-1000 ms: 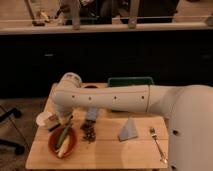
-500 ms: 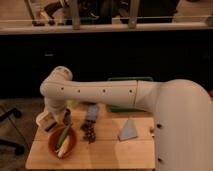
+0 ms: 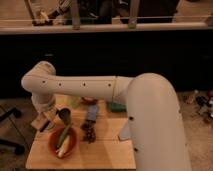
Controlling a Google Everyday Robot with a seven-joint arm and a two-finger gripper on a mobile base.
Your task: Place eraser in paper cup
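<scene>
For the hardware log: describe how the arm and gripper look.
The arm is off-white, built of thick, smooth, rounded tubes with a bulbous joint. A row of small dark dots runs along its side. No loose cables or sleeves show. The gripper, at the arm's end above the left edge of the wooden table, looks pale; its details are unclear.

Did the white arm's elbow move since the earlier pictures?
Yes. The elbow swung left: once above the orange bowl, now left of it. The gripper hangs below it, at the table left edge.
</scene>
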